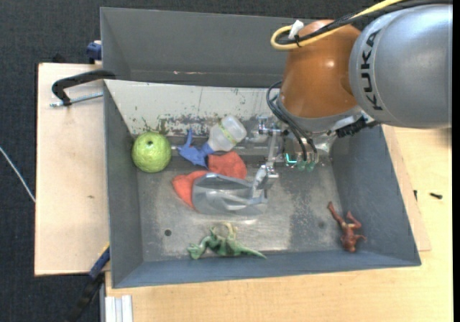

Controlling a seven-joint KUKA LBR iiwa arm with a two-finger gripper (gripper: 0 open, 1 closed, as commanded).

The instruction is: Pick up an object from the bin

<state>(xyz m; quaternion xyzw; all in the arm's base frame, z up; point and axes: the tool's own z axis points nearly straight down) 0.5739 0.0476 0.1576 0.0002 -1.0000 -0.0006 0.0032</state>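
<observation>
**Claw low over the clear plastic piece at mid-bin**

From my station I see the arm's silver body and its rounded orange wrist cover [320, 72] reaching in from the right over the grey metal bin [123, 198]. The gripper [266, 173] hangs low near the middle of the floor. Its tip is at the right end of a clear, crumpled plastic container [224, 197] that lies flat there. I cannot tell whether the claw is released or clenched, nor whether it touches the plastic.

A red, soft-looking lump [227, 164] lies just behind the container, and a second red piece [185, 185] pokes out at its left end. Both touch it or are partly under it.

Along the back wall lie a blue plastic toy figure [191, 150] and a pale translucent plastic cup [227, 132] tipped on its side, close together. A round green apple [151, 152] sits to their left, near the bin's left wall.

A green plastic toy lizard [223, 246] lies by the front wall, well apart from the gripper. A small reddish-brown toy figure [348, 228] lies alone in the front right corner.
</observation>
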